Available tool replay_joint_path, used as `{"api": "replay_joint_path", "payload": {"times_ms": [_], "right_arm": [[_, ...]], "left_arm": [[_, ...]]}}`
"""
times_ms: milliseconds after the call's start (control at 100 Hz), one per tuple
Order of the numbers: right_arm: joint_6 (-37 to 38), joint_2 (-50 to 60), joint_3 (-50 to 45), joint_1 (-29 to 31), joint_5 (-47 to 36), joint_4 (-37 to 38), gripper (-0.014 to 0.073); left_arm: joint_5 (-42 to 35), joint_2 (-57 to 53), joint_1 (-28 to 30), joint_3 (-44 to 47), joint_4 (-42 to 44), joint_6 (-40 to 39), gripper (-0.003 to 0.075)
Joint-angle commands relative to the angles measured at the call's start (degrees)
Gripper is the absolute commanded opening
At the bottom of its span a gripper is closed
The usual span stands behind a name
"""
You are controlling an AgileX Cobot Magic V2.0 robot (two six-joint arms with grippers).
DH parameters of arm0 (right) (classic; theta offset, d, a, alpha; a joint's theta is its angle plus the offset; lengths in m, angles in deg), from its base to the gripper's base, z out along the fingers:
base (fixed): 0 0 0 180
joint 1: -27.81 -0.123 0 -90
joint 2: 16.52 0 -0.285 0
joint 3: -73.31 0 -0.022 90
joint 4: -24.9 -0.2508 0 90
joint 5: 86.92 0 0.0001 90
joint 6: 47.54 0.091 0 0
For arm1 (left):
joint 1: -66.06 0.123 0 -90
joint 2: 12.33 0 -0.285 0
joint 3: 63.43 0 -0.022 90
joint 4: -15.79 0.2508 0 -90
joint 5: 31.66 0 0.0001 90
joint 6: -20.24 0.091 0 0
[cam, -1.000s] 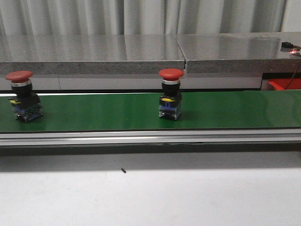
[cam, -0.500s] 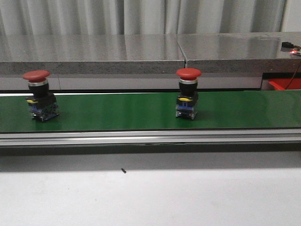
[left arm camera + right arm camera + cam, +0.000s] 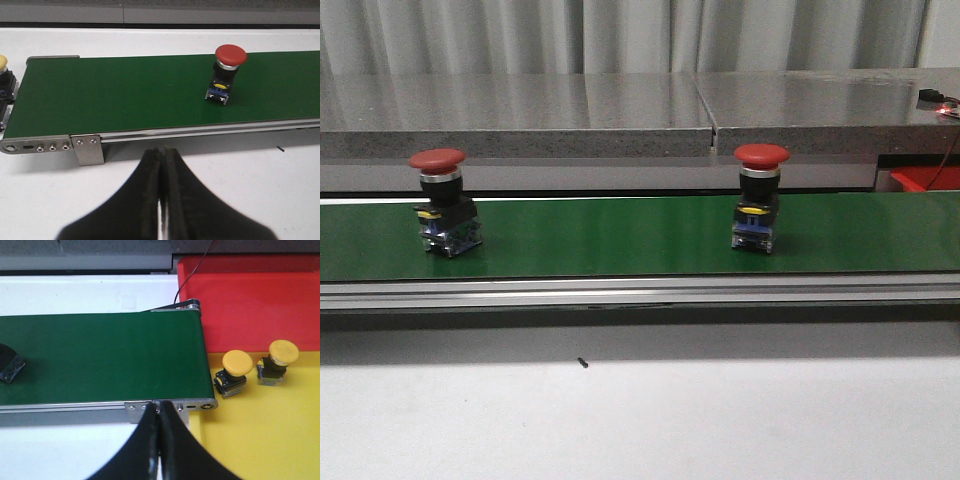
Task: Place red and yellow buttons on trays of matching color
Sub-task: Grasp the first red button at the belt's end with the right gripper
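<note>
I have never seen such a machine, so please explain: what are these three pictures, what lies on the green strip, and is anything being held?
This is a robot with two arms working at a green conveyor belt. The front view looks forward over the belt. Two red buttons stand on it, one to the left and one to the right.

The other two pictures come from cameras on the wrists. The dark shape at the bottom of each is that arm's gripper: left gripper, right gripper. Both have jaws closed and hold nothing.

The right wrist view shows the belt's end, with a red tray and a yellow tray holding two yellow buttons.
</note>
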Motion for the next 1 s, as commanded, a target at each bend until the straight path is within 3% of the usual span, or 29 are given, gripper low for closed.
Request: {"api": "replay_joint_path", "payload": {"times_ms": [0, 270, 340, 430, 600, 670, 840, 990], "right_arm": [[-0.3, -5.3, 6.1, 0.3, -1.3, 0.3, -0.0091], [-0.3, -20.5, 21.4, -4.6, 7.2, 0.3, -0.0086], [-0.3, -23.9, 24.3, -6.6, 8.5, 0.3, -0.0048], [-0.2, -28.0, 27.0, -9.1, 9.6, 0.3, 0.0088], [1.9, -34.1, 30.5, -13.4, 10.9, 0.3, 0.0524], [3.3, -36.5, 31.6, -14.6, 11.4, 0.3, 0.0627], [9.2, -41.3, 33.5, -16.9, 12.7, -1.0, 0.0623], [9.9, -45.2, 35.9, -18.6, 15.2, -4.1, 0.0622]], "left_arm": [[-4.1, 0.5, -0.4, -1.6, -0.3, -0.4, -0.0020], [-4.1, 0.5, -0.4, -1.6, -0.3, -0.4, -0.0020], [-4.1, 0.5, -0.4, -1.6, -0.3, -0.4, -0.0020], [-4.1, 0.5, -0.4, -1.6, -0.3, -0.4, -0.0020], [-4.1, 0.5, -0.4, -1.6, -0.3, -0.4, -0.0020], [-4.1, 0.5, -0.4, -1.6, -0.3, -0.4, -0.0020], [-4.1, 0.5, -0.4, -1.6, -0.3, -0.4, -0.0020], [-4.1, 0.5, -0.4, -1.6, -0.3, -0.4, -0.0020]]}}
